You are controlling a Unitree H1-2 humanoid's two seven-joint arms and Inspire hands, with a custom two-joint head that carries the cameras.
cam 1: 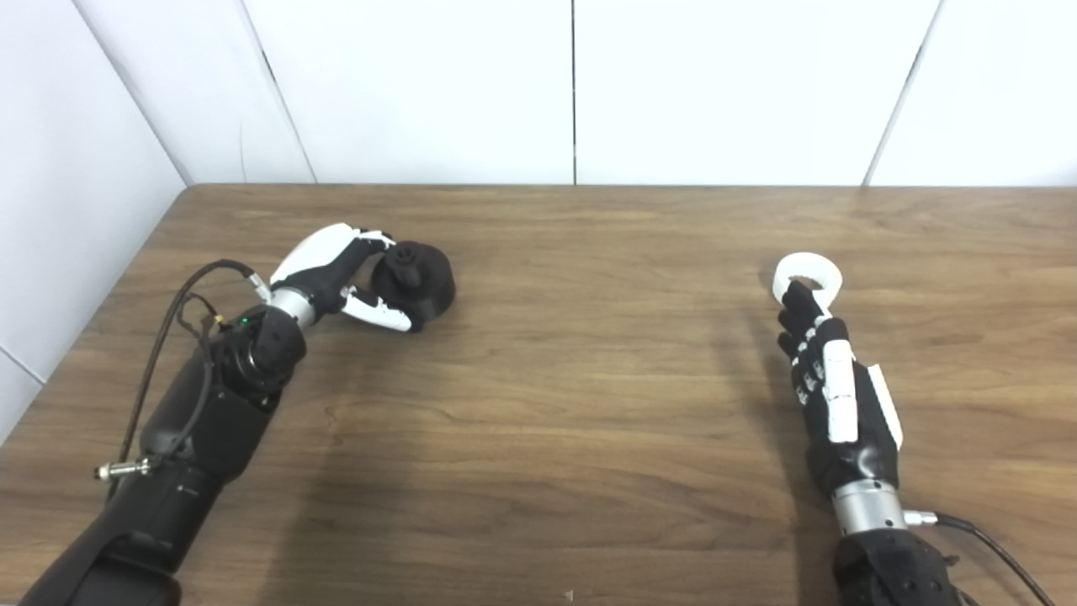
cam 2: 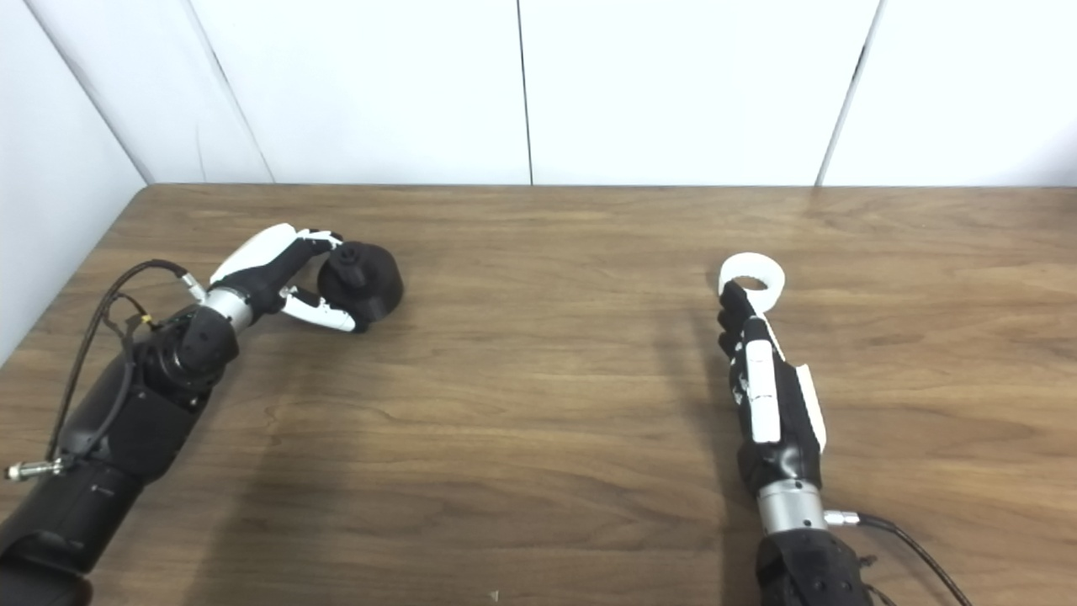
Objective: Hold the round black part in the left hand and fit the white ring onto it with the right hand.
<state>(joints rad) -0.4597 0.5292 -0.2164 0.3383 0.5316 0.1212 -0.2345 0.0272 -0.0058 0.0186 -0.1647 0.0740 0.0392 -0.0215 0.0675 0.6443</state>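
- White wall panels close off the top of the frame, and below them a brown wooden table (cam 1: 572, 353) fills the rest, with both arms reaching in from the bottom edge.
- At the left of the frame, the left hand (cam 1: 336, 273) is wrapped around the round black part (cam 1: 416, 282): the fingers curl over its far side and the thumb lies along its near edge. The part looks to rest on the table, a small knob standing up from its middle.
- At the right of the frame, well apart from the black part, the right hand (cam 2: 761, 379) has its fingertips at the near edge of the white ring (cam 2: 751, 279). The fingers sit close together and the ring shows just beyond them.
- From here I cannot tell how firmly the ring is pinched; the hand hides its near side.
- As I judge it, the ring is already picked up on the right side: each hand is at its own piece, and no fitting has begun.
- The next move calls for a firm hold on both pieces, then bringing them toward the middle of the frame, with the ring's hole lined up over the top of the black part before pressing it on.
- A weak pinch on the ring is the likeliest trouble.
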